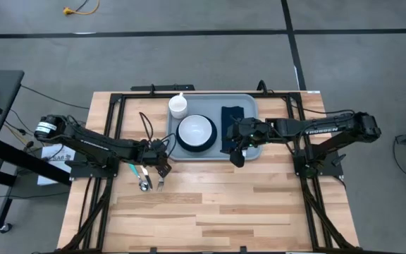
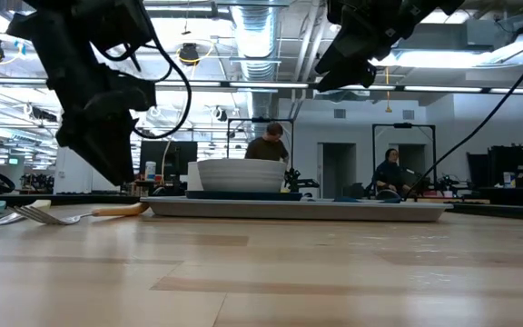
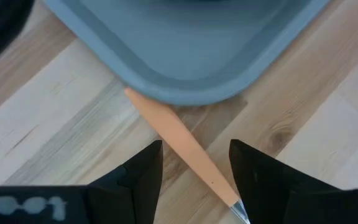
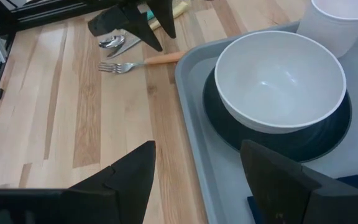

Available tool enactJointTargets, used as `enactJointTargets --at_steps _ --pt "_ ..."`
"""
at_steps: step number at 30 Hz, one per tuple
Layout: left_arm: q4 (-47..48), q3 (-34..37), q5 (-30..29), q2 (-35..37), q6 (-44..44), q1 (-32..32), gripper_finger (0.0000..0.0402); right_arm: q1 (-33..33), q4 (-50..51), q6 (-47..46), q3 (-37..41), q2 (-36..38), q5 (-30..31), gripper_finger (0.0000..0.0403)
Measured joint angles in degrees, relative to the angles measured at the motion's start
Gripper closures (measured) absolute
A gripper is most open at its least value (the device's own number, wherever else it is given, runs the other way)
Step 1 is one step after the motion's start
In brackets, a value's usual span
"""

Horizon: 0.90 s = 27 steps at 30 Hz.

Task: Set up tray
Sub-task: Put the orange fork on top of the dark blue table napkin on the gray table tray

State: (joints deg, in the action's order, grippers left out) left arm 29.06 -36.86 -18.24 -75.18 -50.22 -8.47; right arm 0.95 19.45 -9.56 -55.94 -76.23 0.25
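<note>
Left gripper [image 1: 162, 168] hangs just above the fork [image 1: 159, 185], my fingers [image 3: 138, 180] apart with the orange handle [image 3: 185, 149] running up between them. Nothing is held. That handle points at the near left corner of the tray [image 1: 249, 102], and its end lies right against or slightly under the rim; I cannot tell which. A spoon [image 1: 144, 183] lies just beside the fork on the table [image 1: 224, 212].

My right gripper [image 1: 237, 150] hovers over the tray's near right part, jaws also apart and empty, beside the napkin [image 1: 231, 120]. The tray sits at the far middle of the table and carries a white bowl [image 1: 194, 130] on a dark plate [image 4: 328, 140], with a white cup [image 1: 177, 105] at its far left corner.

I judge the next move is to close on the fork handle and lift it. The risks as I see them: the handle is thin and lies flat, so my fingers may scrape the wood or pinch only its edge, and the fork could twist or slip out. If the handle end is caught under the rim, a straight lift could nudge the tray and rattle the bowl. The spoon is close enough that a wide descent might knock it. My two arms also work near the same tray edge, so carrying the fork across could bring them together.
</note>
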Motion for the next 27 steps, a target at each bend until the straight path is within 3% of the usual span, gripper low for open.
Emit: enactJointTargets --at_steps 27 --pt "-4.5 3.2 -2.7 -0.1 -9.3 -3.9 0.0227 -0.1 0.2 0.5 0.0 0.0 0.0 0.0172"
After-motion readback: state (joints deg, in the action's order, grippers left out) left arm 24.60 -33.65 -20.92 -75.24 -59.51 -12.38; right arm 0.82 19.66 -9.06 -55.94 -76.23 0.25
